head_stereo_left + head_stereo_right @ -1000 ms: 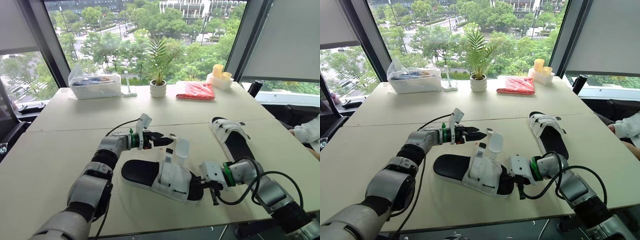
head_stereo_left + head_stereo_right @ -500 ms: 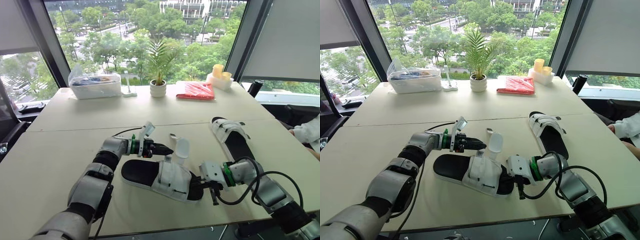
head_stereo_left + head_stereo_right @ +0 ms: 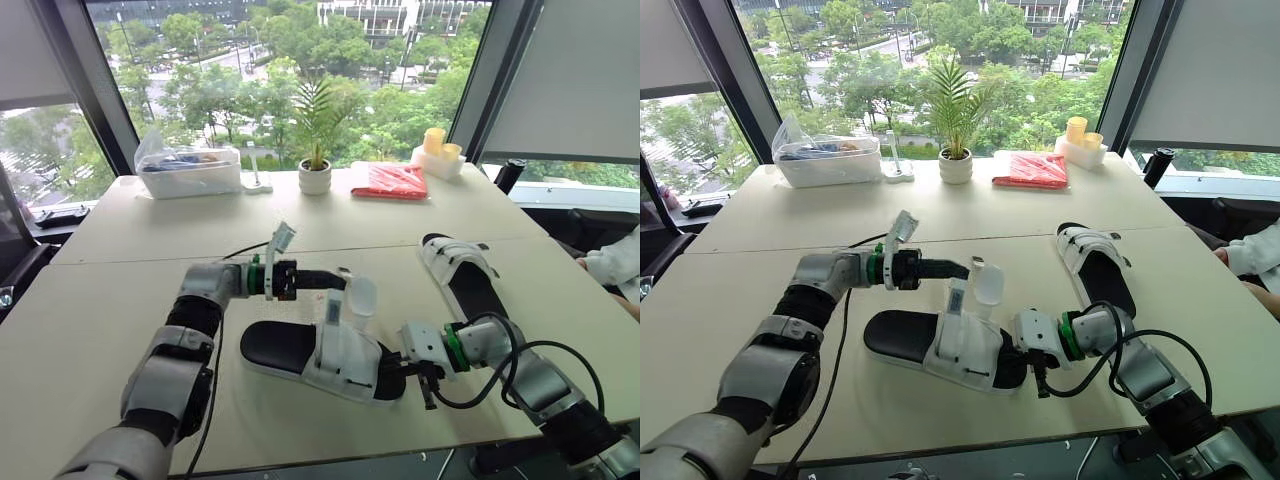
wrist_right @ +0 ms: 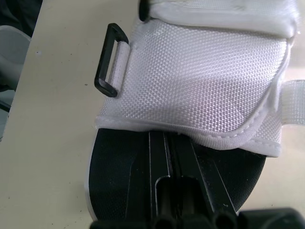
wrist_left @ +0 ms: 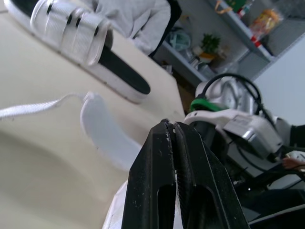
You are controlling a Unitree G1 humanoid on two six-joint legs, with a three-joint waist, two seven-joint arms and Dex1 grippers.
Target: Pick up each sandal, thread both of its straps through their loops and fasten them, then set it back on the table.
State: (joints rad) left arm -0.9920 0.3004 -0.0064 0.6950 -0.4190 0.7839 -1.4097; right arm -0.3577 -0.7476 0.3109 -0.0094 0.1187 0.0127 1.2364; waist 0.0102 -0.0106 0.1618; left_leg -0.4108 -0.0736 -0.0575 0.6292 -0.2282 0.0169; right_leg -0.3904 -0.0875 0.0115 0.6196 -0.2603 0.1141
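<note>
Sandal (image 3: 315, 352): flat on table (image 3: 100, 330), near 6 o'clock edge. Left gripper (image 5: 170, 125): fingers together, at 12 o'clock of sandal, beside raised strap (image 3: 361, 297). Right gripper (image 4: 167, 138): fingers together on toe footbed, 3 o'clock end.

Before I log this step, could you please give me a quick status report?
Left gripper shut beside strap of near sandal, strap standing upright. Right gripper shut, pressing that sandal's toe end. Straps not yet fastened. Nothing in the way.
</note>
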